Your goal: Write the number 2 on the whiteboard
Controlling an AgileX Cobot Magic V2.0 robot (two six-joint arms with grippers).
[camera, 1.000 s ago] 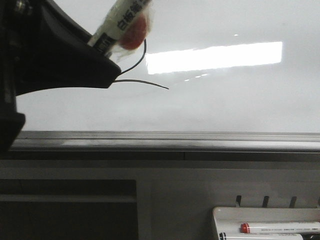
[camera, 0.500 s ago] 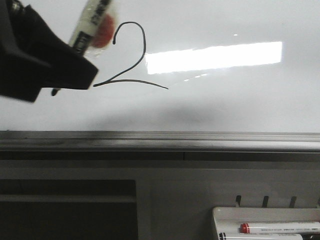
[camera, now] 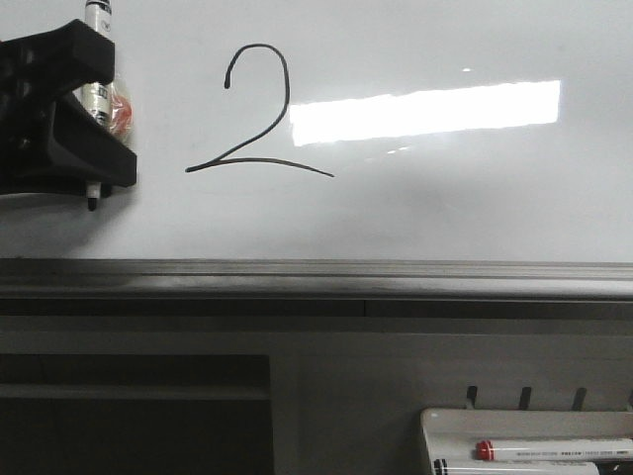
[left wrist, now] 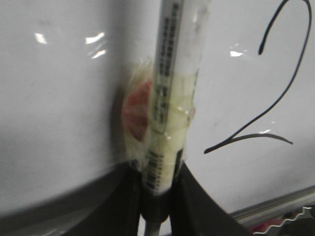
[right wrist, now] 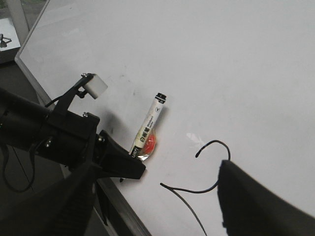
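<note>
The number 2 (camera: 259, 137) is drawn in thin black line on the whiteboard (camera: 445, 208), left of the bright reflection. My left gripper (camera: 99, 173) is at the far left, apart from the digit, shut on a white marker (camera: 96, 99) that stands upright with its black tip down near the board. A red blob is wrapped onto the marker. In the left wrist view the marker (left wrist: 170, 98) sits between the black fingers of the gripper (left wrist: 157, 196), with the digit (left wrist: 283, 96) off to one side. My right gripper (right wrist: 157, 211) is open and empty, facing the board, the digit (right wrist: 197, 191) and the marker (right wrist: 149, 123).
A grey metal rail (camera: 316, 277) runs along the board's lower edge. A small white tray (camera: 445, 426) at the bottom right holds a red-capped marker (camera: 554, 450). A dark recess (camera: 129, 416) is at the lower left.
My left gripper has moved left, away from the digit, and the marker has swung from tilted to upright. The whole 2 is now uncovered.
</note>
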